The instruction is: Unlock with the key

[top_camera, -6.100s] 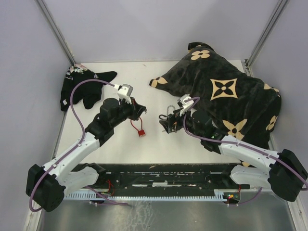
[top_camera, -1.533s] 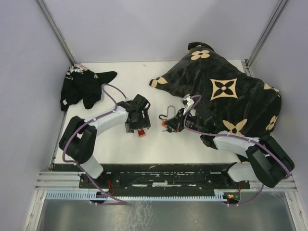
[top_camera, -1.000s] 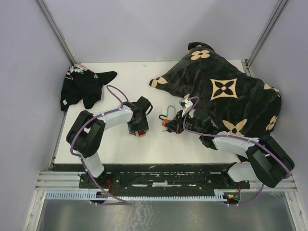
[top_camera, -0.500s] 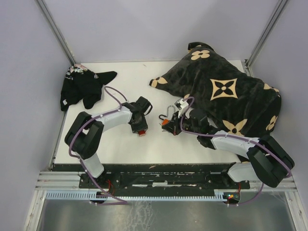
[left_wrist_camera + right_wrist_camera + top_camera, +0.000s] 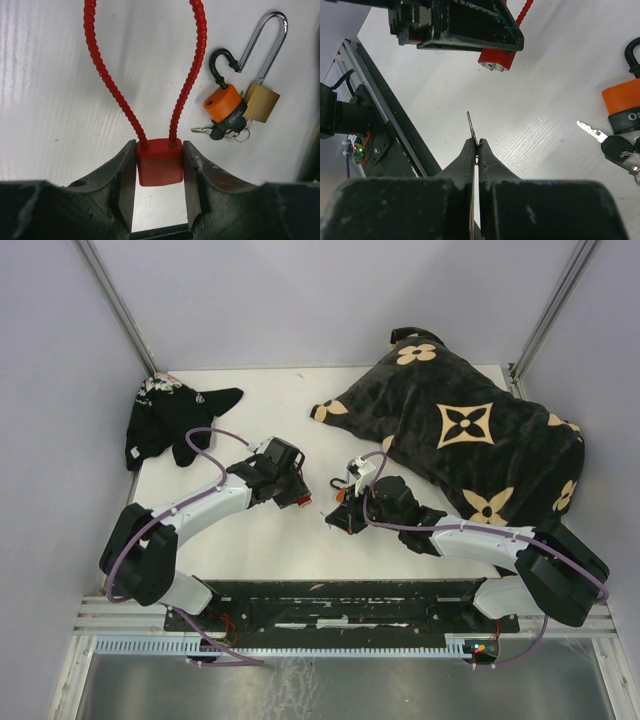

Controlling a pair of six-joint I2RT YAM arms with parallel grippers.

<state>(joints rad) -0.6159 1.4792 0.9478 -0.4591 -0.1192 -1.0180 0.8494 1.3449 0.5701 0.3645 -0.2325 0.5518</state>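
Near the middle of the worktop, the left gripper (image 5: 159, 149) clamps the red padlock (image 5: 159, 167) by its body while the right gripper (image 5: 476, 148) pinches the key (image 5: 470, 125) just short of it, so inserting and turning look left to do.

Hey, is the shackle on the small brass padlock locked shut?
No, in the left wrist view the small brass padlock has its silver shackle lifted, with the short end hanging free of the body.
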